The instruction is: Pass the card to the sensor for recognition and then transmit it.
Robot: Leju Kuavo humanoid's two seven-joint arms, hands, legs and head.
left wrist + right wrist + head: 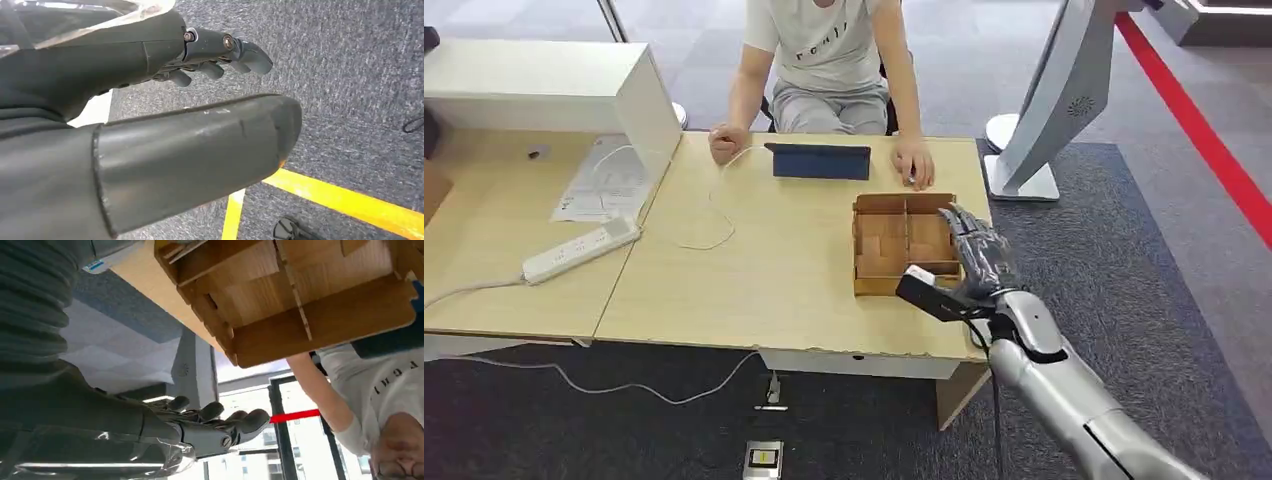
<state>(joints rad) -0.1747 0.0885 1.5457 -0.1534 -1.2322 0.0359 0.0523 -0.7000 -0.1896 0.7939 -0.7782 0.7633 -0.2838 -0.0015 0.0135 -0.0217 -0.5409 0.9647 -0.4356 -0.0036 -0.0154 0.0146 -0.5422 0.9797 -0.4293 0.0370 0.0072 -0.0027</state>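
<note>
R hand (976, 255) hangs over the near right corner of the wooden box (902, 243), fingers apart and stretched out toward the far side, nothing in them. In the wrist view the same hand (200, 427) shows its fingers (247, 419) loosely spread, w/ the box (300, 300) off to the side of the fingers. Box has several compartments; can't tell whether a card lies inside, none is plainly visible. Box sits on the table (754, 270).

L hand (150, 100) hangs over grey carpet w/ a yellow floor line (345, 197) past its fingertips; fingers (245, 52) slightly curled but apart, holding nothing.

Beyond the R fingertips, across the table, a person (829, 60) sits w/ both hands on the tabletop, a dark blue tablet (821, 161) between them. Well off to the L of the fingers: power strip (581, 250), papers (604, 180).
</note>
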